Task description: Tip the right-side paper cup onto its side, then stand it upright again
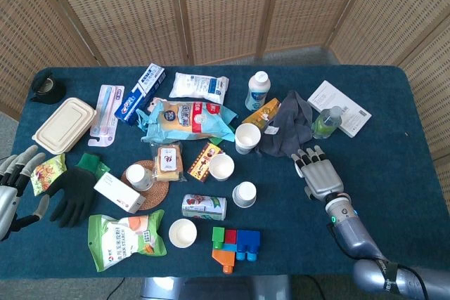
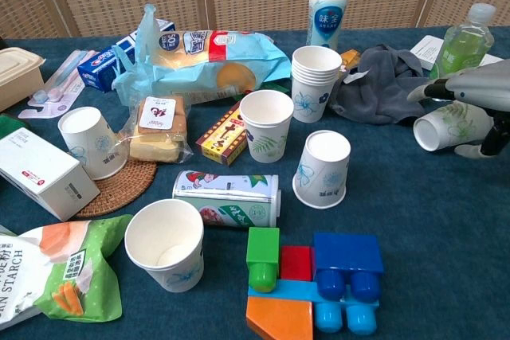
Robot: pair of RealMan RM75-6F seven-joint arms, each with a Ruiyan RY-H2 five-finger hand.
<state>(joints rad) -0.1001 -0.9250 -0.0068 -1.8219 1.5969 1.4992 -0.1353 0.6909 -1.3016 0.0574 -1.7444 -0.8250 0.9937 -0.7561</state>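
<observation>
The right-side paper cup (image 2: 446,127) lies on its side on the blue table (image 2: 446,220), mouth facing right. My right hand (image 2: 478,95) is draped over it from the right, its fingers (image 2: 434,89) stretched along the cup's top and the thumb low beside the cup's mouth. In the head view this right hand (image 1: 318,174) covers the cup almost completely, fingers straight. Whether it clamps the cup I cannot make out. My left hand (image 1: 17,173) hovers at the table's left edge, fingers spread, holding nothing, next to a black glove (image 1: 72,193).
A green bottle (image 2: 464,41) and a white booklet (image 1: 339,107) sit just behind the cup. A grey cloth (image 2: 381,85) lies to its left, beside a stack of cups (image 2: 316,81). An upside-down cup (image 2: 323,169) and toy blocks (image 2: 315,276) stand nearer the middle.
</observation>
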